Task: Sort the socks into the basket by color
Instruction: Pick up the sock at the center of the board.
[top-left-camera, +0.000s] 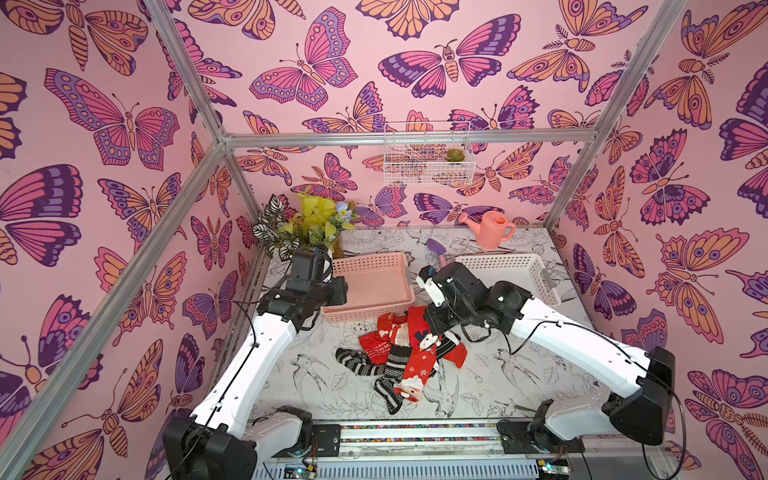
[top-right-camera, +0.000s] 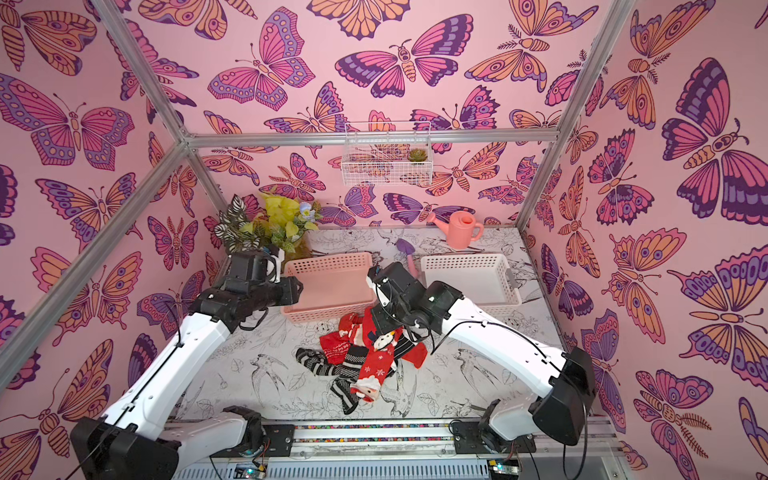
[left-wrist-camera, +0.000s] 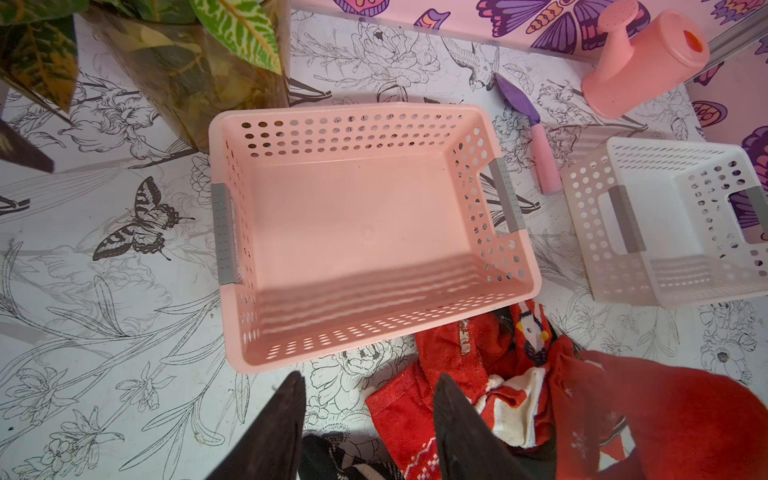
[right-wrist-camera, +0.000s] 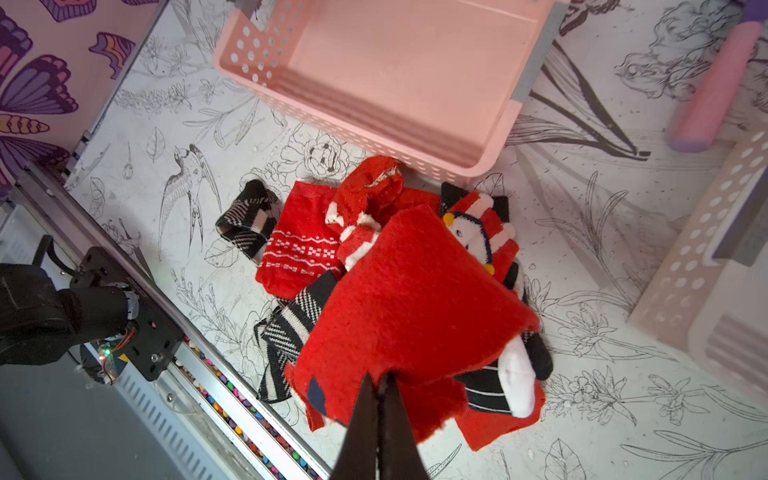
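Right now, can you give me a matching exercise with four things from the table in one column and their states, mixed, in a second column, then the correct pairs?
Things
1. pink basket
2. right hand
3. left hand
4. pink watering can

States
A. open, holding nothing
B. upright near the back wall
C. shut on a red sock
D. empty, beside the sock pile

Pairs: 1-D, 2-C, 3-A, 4-B
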